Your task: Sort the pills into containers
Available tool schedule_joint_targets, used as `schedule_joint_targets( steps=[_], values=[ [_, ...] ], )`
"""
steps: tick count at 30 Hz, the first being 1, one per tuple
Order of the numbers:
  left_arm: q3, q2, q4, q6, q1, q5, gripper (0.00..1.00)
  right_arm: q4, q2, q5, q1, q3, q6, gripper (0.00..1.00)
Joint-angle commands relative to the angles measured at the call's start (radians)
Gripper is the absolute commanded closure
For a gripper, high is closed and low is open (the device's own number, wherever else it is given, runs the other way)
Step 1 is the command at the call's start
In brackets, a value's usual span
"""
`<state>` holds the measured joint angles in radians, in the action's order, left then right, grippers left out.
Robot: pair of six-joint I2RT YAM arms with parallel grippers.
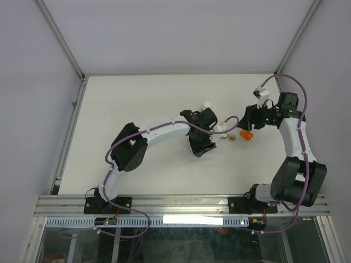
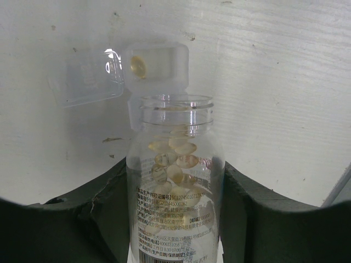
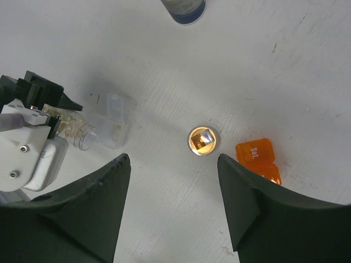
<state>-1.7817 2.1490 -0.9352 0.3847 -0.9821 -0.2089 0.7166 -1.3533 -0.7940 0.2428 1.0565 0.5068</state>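
Gripping from both sides, the left fingers clench a clear bottle of pills. Its open mouth is tipped toward the two-cell box at the upper centre of the left wrist view. One pill lies in the far cell, and the box's lid hangs open toward the upper left. The right fingers are spread with nothing between them, hovering above the vial. It stands on the table at the centre of the right wrist view, just left of an orange box.

The main risk, as I judge it, is the pour. The pills crowd loosely up toward the bottle's neck (smooth ovals that likely slide together), so a little too much tilt could send several out at once. The cells are small next to the mouth, so extras may skip over the wall onto the table.

The two-cell box also looks light, and nothing holds it down. Whether the bottle's rim touches it I cannot tell, but a nudge from the rim could push it away or flip the lid shut. A slick round bottle could also twist in the grip, throwing off the aim.
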Motion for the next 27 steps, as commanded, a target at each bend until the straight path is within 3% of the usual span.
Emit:
schedule_joint_targets(
  steps=[1, 27],
  values=[
    [-0.014, -0.030, 0.042, 0.003, -0.007, 0.003, 1.00, -0.001, 0.002, -0.030, 0.010, 0.047, 0.013, 0.32],
    [-0.008, -0.034, 0.023, -0.009, -0.015, 0.020, 1.00, 0.008, -0.009, -0.043, 0.010, 0.050, 0.015, 0.32]
  ],
)
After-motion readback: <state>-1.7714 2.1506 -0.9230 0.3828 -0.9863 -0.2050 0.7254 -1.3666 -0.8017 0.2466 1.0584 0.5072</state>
